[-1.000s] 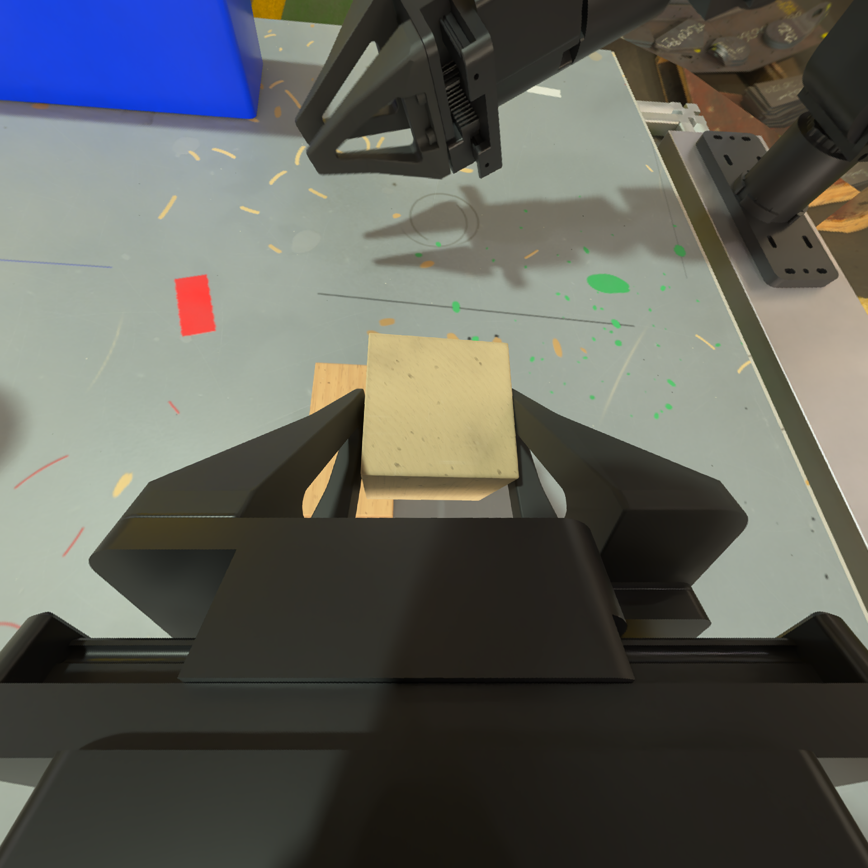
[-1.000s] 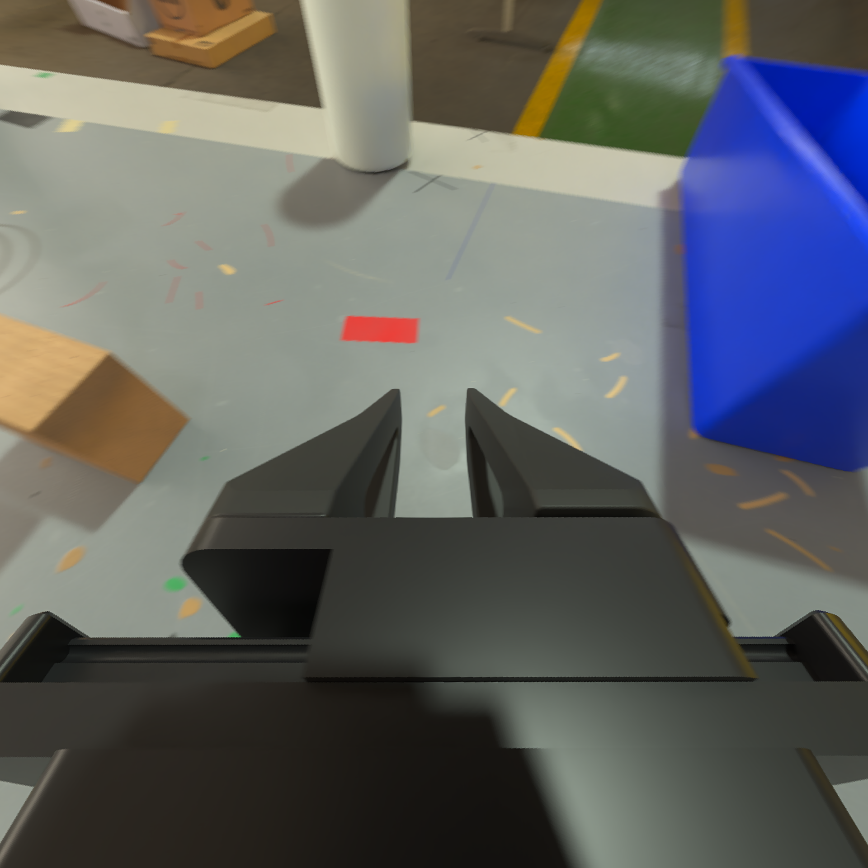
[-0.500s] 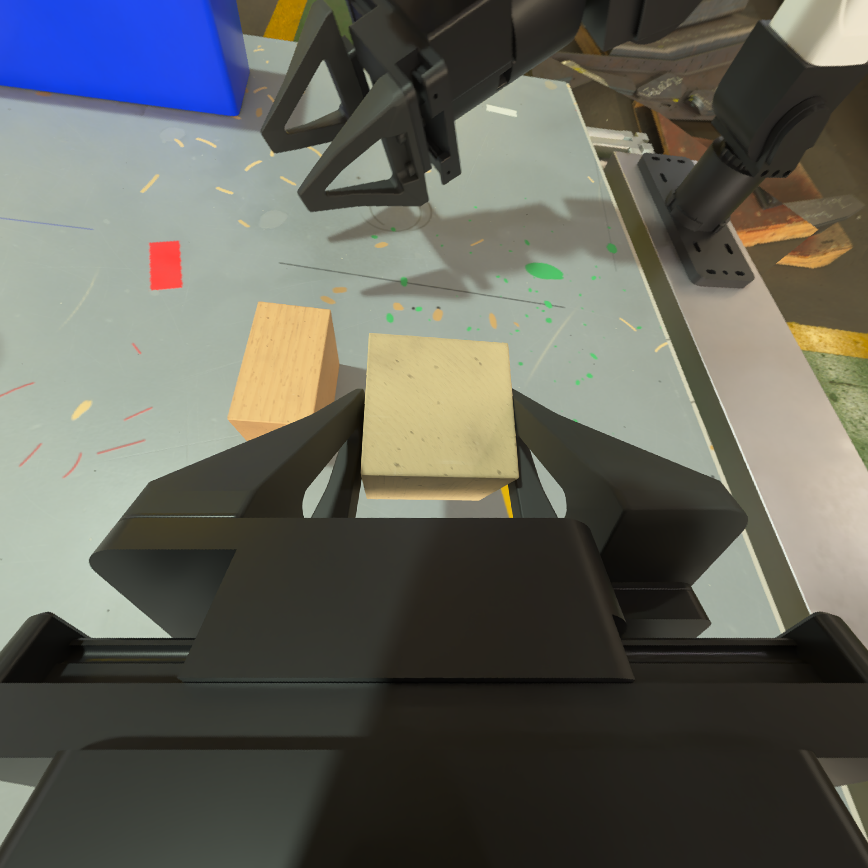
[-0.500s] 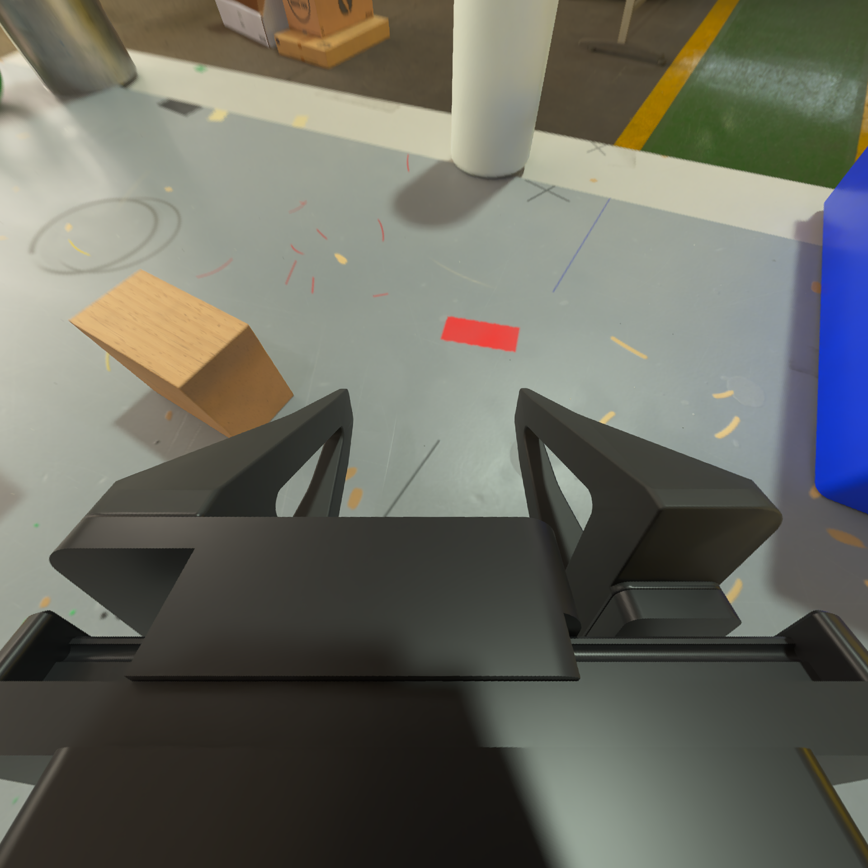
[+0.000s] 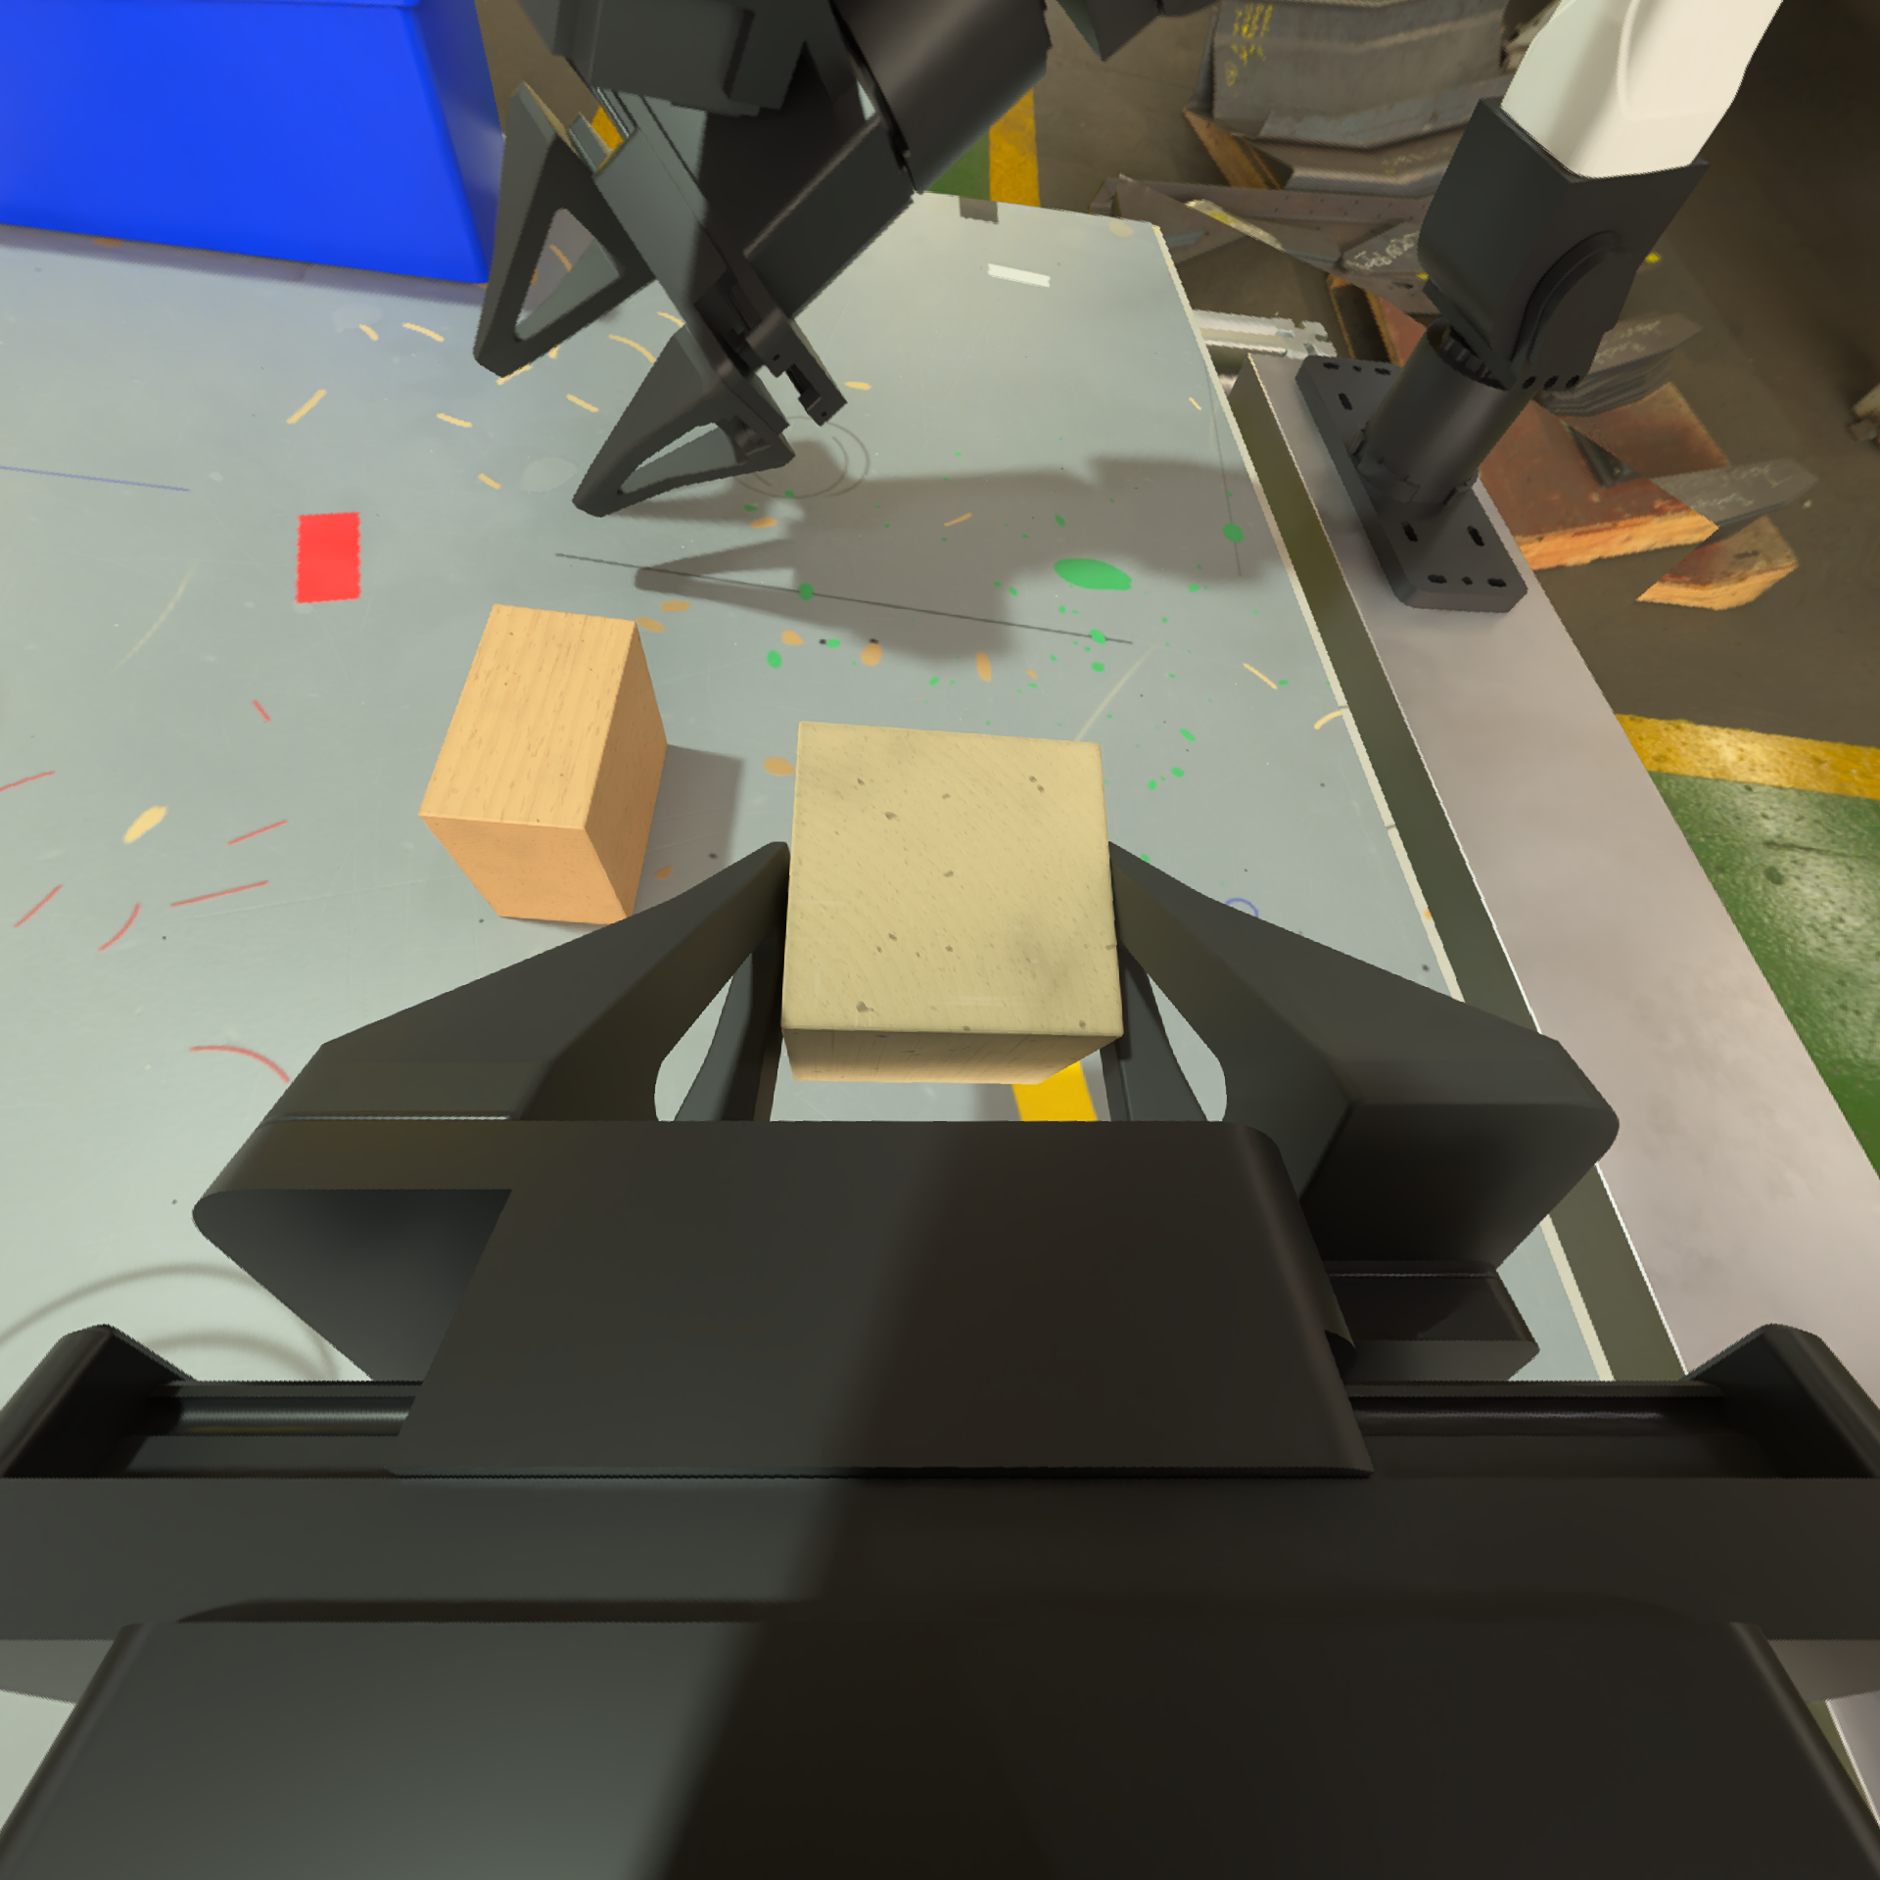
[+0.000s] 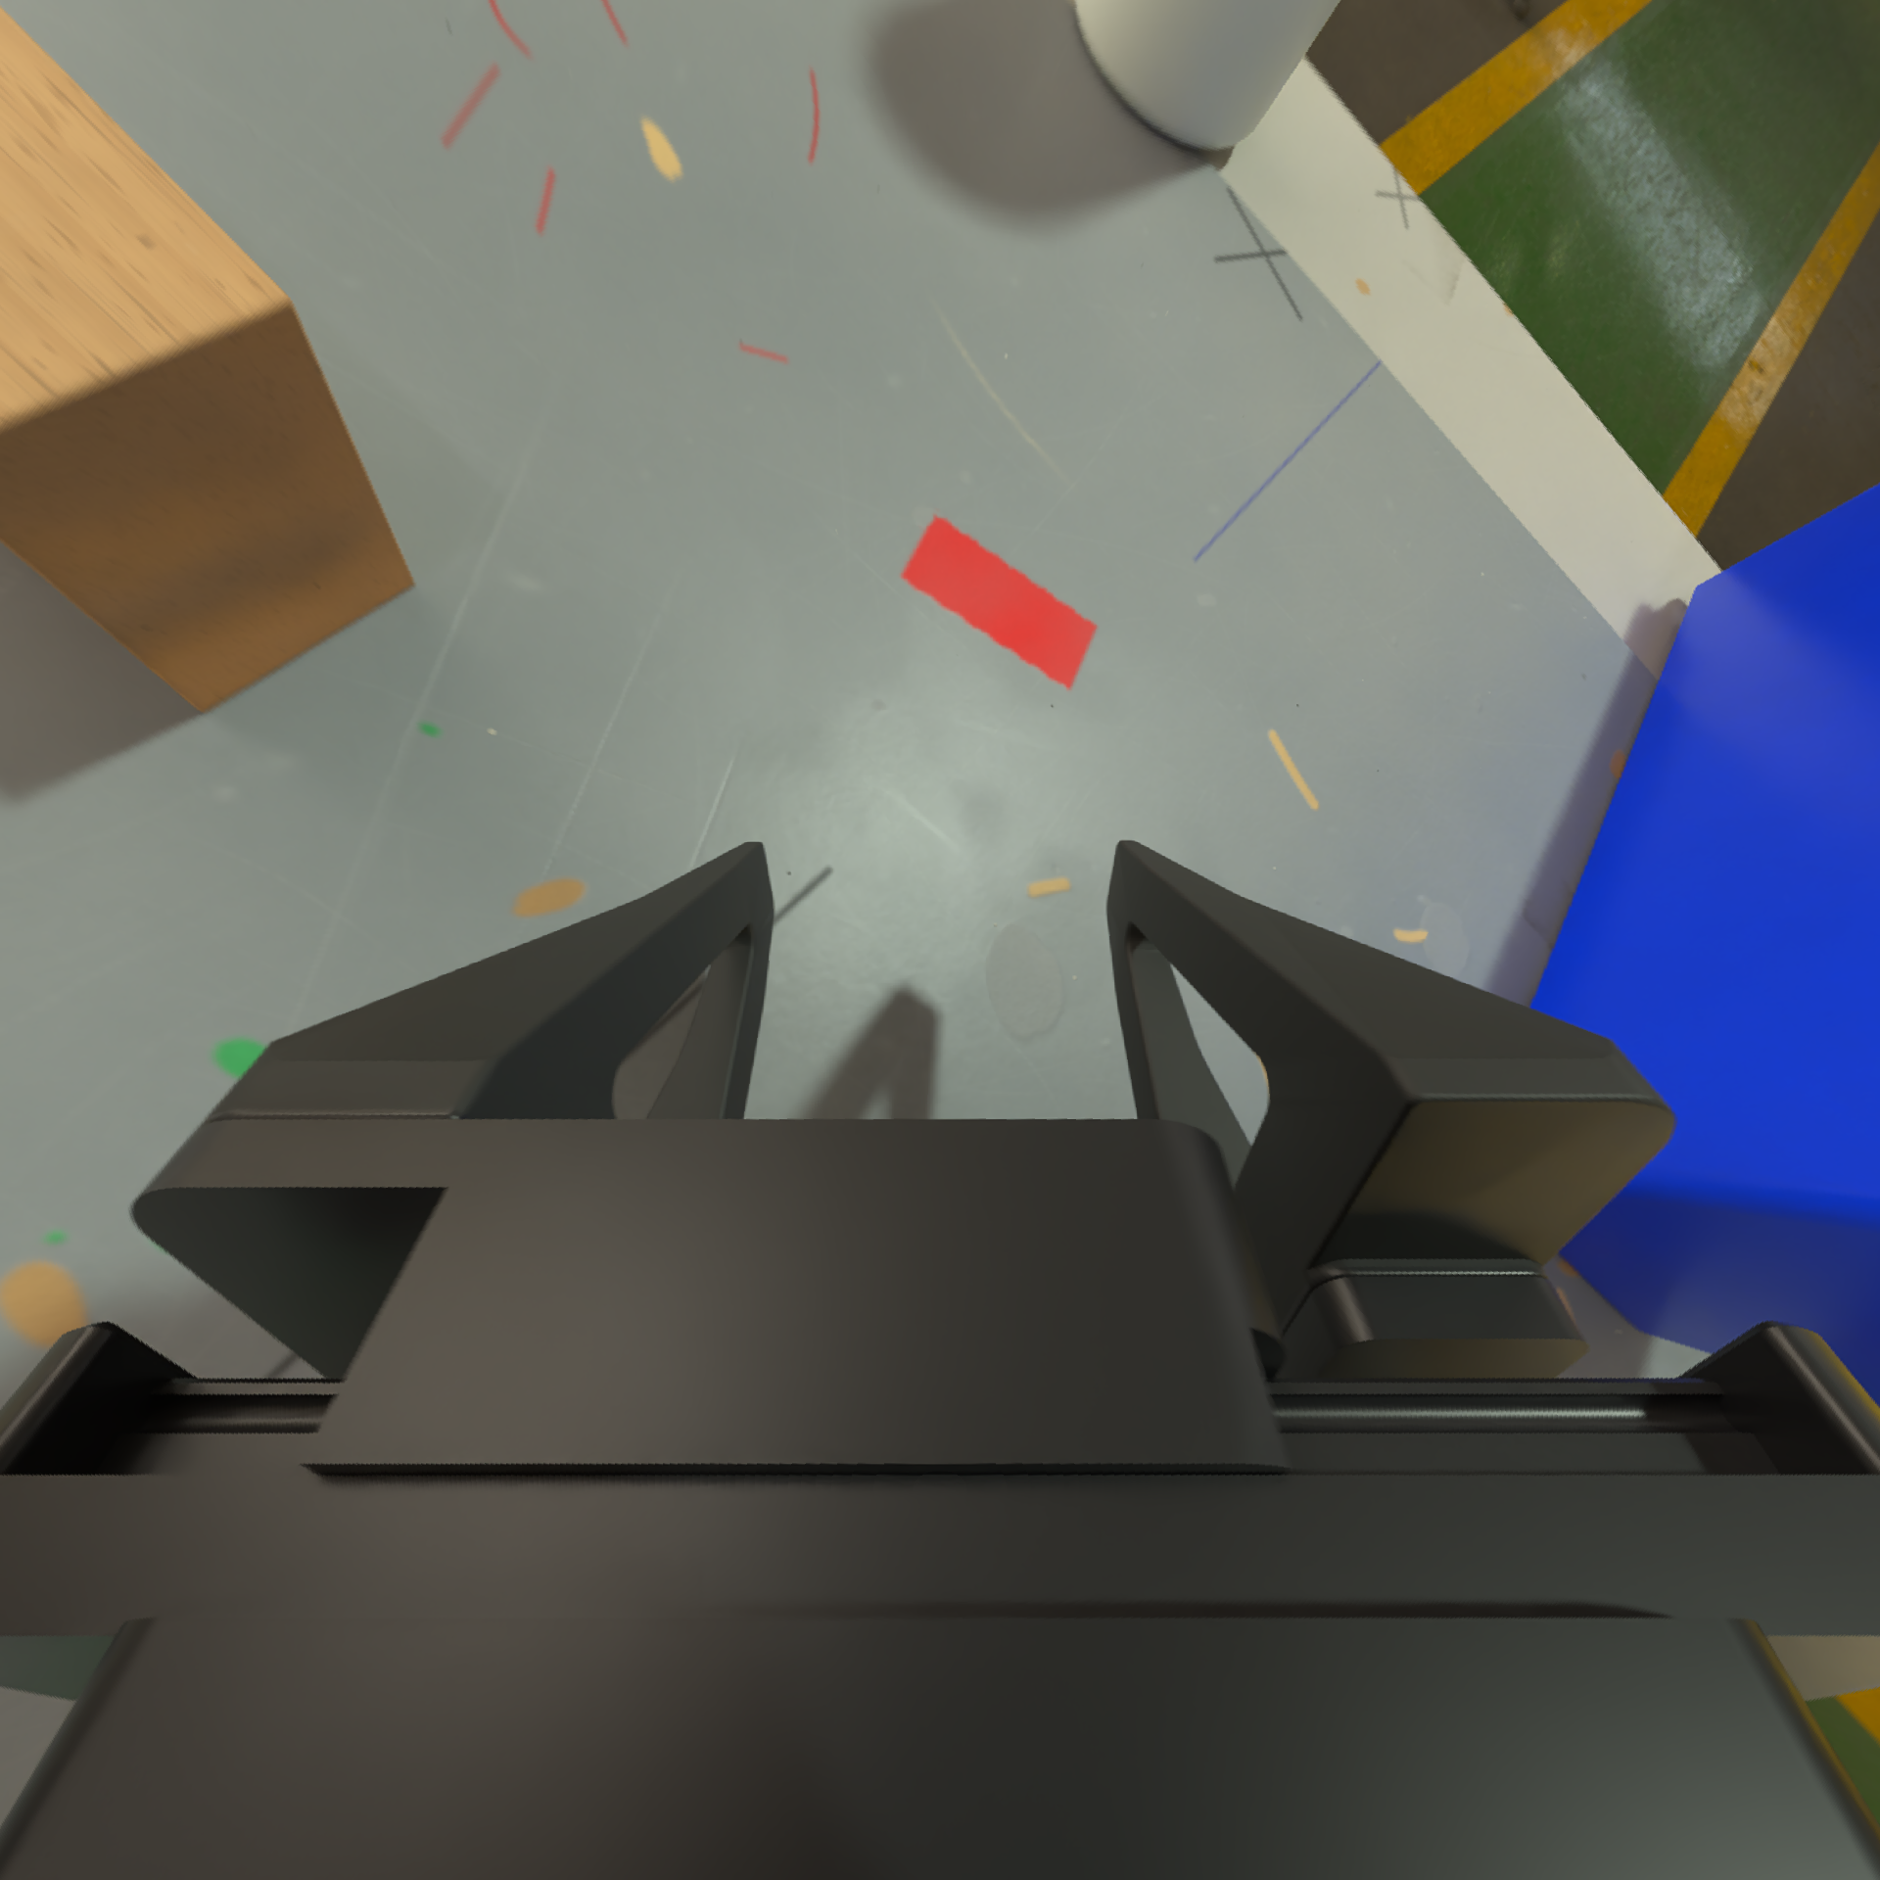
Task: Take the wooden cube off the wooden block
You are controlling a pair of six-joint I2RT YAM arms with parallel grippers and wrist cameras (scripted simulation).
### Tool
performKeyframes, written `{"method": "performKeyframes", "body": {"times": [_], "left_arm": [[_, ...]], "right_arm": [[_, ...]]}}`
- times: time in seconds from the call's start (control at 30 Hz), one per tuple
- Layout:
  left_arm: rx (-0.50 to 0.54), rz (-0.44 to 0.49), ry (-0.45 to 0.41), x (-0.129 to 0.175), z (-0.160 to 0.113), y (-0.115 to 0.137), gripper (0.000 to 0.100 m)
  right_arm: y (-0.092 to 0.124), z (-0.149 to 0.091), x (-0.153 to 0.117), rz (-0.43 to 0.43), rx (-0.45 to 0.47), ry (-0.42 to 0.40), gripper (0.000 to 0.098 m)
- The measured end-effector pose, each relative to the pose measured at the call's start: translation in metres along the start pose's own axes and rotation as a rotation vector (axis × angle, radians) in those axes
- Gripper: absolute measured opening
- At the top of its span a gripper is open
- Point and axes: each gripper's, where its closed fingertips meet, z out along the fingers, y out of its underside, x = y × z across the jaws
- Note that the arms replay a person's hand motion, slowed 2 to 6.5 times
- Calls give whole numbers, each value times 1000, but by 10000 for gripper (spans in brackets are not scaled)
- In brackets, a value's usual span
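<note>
Left pincer [image 5: 951, 895]: we keep it clamped on the cube [image 5: 946, 885].
Change: cube lifted clear; block [image 5: 544, 758] now left, alone on bench [image 5: 1170, 407].
Right pincer [image 6: 938, 885]: now apart, empty.

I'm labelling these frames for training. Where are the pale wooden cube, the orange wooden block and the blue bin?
wooden cube [image 5: 951, 880], left wrist view, middle of its top face.
wooden block [image 5: 534, 727], left wrist view, its top face.
blue bin [image 6: 1750, 916], right wrist view, its side wall.
</note>
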Motion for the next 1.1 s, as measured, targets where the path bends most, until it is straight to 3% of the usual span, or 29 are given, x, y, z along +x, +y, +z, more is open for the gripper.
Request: {"method": "performKeyframes", "body": {"times": [0.13,0.3,0.47,0.7,1.1], "left_arm": [[-2,4,-4,4,-5,3,483],[-1,7,-9,5,-7,4,483],[1,9,-13,3,-7,2,483],[-4,14,-16,-5,-4,1,483],[1,0,-15,-14,2,6,483]], "right_arm": [[3,8,2,-64,-72,-2,611],[4,18,1,-56,-113,-33,608],[4,26,7,-19,-116,-4,541],[-9,28,16,20,-33,44,433],[-12,28,25,-1,0,114,211]]}}
